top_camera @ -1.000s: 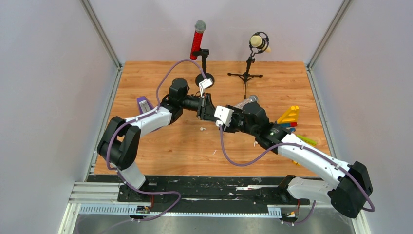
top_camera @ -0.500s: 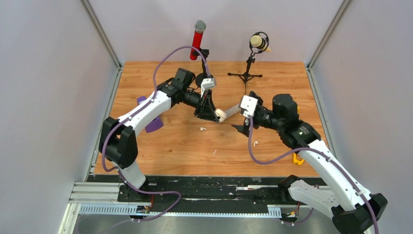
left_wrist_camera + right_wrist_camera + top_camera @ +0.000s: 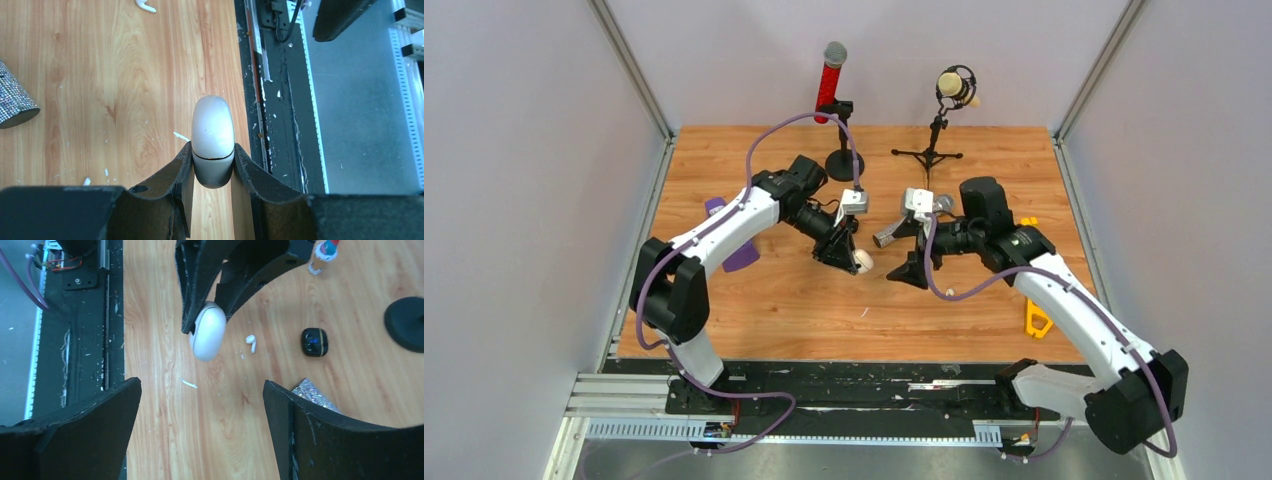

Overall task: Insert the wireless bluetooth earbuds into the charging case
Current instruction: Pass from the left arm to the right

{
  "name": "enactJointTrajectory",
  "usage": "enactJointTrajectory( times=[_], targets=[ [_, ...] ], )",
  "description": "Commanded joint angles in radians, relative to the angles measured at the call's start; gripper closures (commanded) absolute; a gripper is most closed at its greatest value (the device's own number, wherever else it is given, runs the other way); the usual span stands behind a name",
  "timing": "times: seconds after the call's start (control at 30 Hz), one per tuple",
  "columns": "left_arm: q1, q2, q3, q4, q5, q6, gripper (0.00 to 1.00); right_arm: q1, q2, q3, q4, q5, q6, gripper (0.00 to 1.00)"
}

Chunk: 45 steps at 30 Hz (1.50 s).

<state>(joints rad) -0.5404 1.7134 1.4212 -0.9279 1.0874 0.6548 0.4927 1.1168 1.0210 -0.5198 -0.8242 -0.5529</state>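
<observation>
A second ago the two grippers stood tight together over the middle of the table (image 3: 764, 300). Since then the right gripper (image 3: 908, 272) has drawn back, and the left gripper (image 3: 848, 256) has carried the case (image 3: 862, 262) a little toward the arm bases. We read this as a hand-over just finished: the case is now with the left arm alone, and no earbud is in it yet.

The left jaws are clamped on the case, one on each side. The right jaws are wide apart and hold nothing. They face the case from its right side, near it but not touching.

The case is closed, and a thin seam goes around it just where the jaws grip. Its long axis runs along the left jaws. The bigger rounded end sticks out beyond them, pointing away from the wrist and slanting down to the table. We cannot tell if that end touches the wood.

A white earbud (image 3: 251, 343) lies on the table near the case, and a black case (image 3: 314, 342) lies farther off on the same side. We judge that the lid must be opened first, probably by the right gripper.
</observation>
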Motion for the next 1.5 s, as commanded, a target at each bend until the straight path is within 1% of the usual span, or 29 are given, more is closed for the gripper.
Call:
enactJointTrajectory(
  times=[0.0, 0.1, 0.23, 0.4, 0.5, 0.63, 0.97, 1.13, 1.27, 1.47],
  targets=[
    [-0.038, -0.026, 0.042, -0.047, -0.063, 0.069, 0.94, -0.046, 0.084, 0.094, -0.004, -0.16, 0.063, 0.09],
    [-0.063, -0.027, 0.046, -0.053, -0.1, 0.074, 0.94, -0.052, 0.142, 0.134, -0.025, -0.229, 0.087, 0.15],
    [-0.097, -0.032, 0.041, -0.045, -0.13, 0.064, 0.94, -0.05, 0.201, 0.133, -0.022, -0.293, 0.113, 0.23],
    [-0.12, -0.042, 0.041, -0.035, -0.133, 0.044, 0.94, -0.044, 0.249, 0.097, -0.025, -0.327, 0.103, 0.28],
    [-0.122, -0.046, 0.04, -0.029, -0.127, 0.034, 0.93, -0.01, 0.235, 0.051, -0.018, -0.311, 0.047, 0.29],
    [-0.122, -0.047, 0.039, -0.024, -0.115, 0.022, 0.93, 0.02, 0.228, 0.013, 0.017, -0.285, 0.03, 0.3],
    [-0.122, -0.049, 0.041, -0.021, -0.084, 0.014, 0.91, 0.047, 0.27, 0.0, 0.048, -0.239, 0.029, 0.44],
    [-0.123, -0.052, 0.038, -0.016, -0.079, 0.012, 0.91, 0.055, 0.284, 0.002, 0.068, -0.211, 0.051, 0.48],
    [-0.123, -0.054, 0.037, -0.012, -0.079, 0.009, 0.9, 0.055, 0.291, 0.005, 0.077, -0.191, 0.068, 0.5],
    [-0.123, -0.072, 0.033, 0.002, -0.086, -0.001, 0.87, 0.056, 0.309, 0.011, 0.085, -0.147, 0.091, 0.48]
  ],
)
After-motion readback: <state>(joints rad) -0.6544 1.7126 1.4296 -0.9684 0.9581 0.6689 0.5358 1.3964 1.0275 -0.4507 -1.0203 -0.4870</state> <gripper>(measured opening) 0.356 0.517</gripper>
